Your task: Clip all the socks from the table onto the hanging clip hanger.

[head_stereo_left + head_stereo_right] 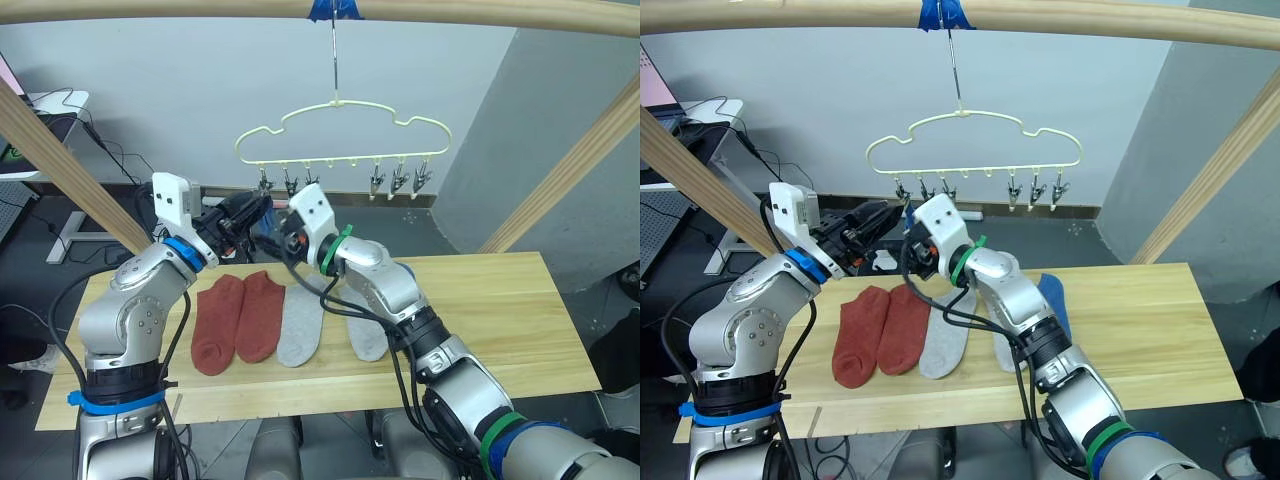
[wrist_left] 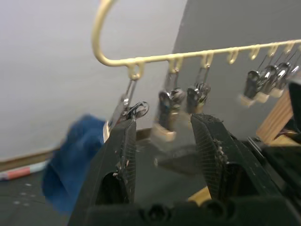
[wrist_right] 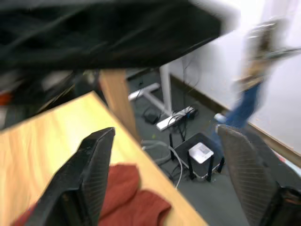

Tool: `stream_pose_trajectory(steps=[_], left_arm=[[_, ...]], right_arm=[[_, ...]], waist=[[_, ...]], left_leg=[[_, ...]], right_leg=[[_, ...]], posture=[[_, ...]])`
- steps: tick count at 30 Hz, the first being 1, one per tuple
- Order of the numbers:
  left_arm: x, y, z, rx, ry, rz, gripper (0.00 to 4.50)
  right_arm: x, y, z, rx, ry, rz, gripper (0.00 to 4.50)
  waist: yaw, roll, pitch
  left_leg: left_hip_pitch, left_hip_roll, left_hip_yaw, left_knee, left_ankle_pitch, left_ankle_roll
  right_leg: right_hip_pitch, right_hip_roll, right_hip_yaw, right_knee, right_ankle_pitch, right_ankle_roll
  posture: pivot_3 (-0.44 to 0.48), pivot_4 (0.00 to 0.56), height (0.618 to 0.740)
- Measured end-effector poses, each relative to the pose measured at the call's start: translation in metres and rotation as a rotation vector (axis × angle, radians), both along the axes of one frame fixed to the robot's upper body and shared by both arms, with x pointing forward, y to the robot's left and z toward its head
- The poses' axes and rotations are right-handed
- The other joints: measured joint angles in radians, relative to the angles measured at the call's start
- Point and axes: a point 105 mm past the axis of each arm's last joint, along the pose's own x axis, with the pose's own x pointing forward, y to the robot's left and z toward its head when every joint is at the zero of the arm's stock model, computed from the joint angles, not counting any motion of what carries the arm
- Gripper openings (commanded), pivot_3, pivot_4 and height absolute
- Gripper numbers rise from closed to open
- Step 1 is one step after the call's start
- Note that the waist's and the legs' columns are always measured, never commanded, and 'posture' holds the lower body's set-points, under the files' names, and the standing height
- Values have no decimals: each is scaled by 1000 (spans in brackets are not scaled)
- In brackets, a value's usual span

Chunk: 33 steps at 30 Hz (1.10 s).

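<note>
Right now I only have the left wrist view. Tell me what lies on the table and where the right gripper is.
Observer: Five socks lie on the table: two red socks, two grey socks and one blue sock.
Operator: Now give me the right gripper.
Observer: The right gripper is open, raised close to your left gripper, just below the clip hanger.
Operator: Tell me what the hanger hangs from.
Observer: Its hook goes up to a wooden rail, at a strip of blue tape.
</note>
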Motion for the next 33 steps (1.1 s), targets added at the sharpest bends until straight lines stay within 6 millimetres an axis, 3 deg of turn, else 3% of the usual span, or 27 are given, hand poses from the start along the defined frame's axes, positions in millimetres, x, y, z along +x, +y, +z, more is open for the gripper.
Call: stream_pose_trajectory(steps=[2,7,11,15,22,24,33], left_arm=[[0,1,-4,37,-18,23,2066],[2,-10,-14,87,-114,120,2066],[3,-27,-11,94,-193,141,2066],[3,-39,-16,89,-233,169,2066],[8,-37,-23,96,-264,242,2066],[10,-37,-27,87,-258,252,1545],[19,-38,-30,73,-237,280,1545]], right_arm=[[-4,-9,-2,-34,-27,10,3524],[-22,-66,-2,-131,-79,25,3524],[-45,-90,16,-134,-98,83,3524],[-56,-128,34,-133,-90,69,3524],[-71,-139,48,-97,-66,70,3524],[-71,-142,50,-90,-60,52,3576],[-67,-154,53,-92,-46,-6,3576]], waist=[[4,0,0],[13,-1,-1],[0,-1,0],[-5,-1,0],[-25,-1,0],[-26,-1,0],[-28,-1,0]], left_leg=[[0,0,0,1,0,0],[-1,-2,0,5,0,0],[0,0,-1,6,0,0],[0,0,0,7,0,1],[0,0,0,7,0,1],[0,0,1,7,0,1],[0,0,0,7,0,1]], right_leg=[[1,-1,0,0,0,0],[2,-2,0,-1,0,1],[2,2,1,0,0,1],[3,1,2,0,0,1],[3,2,2,-1,0,2],[3,1,3,-1,0,2],[3,2,2,-1,-2,5]], posture=[[-151,231,740],[-168,236,740],[-200,245,740],[-219,251,740],[-240,260,740],[-245,261,740],[-256,265,740]])
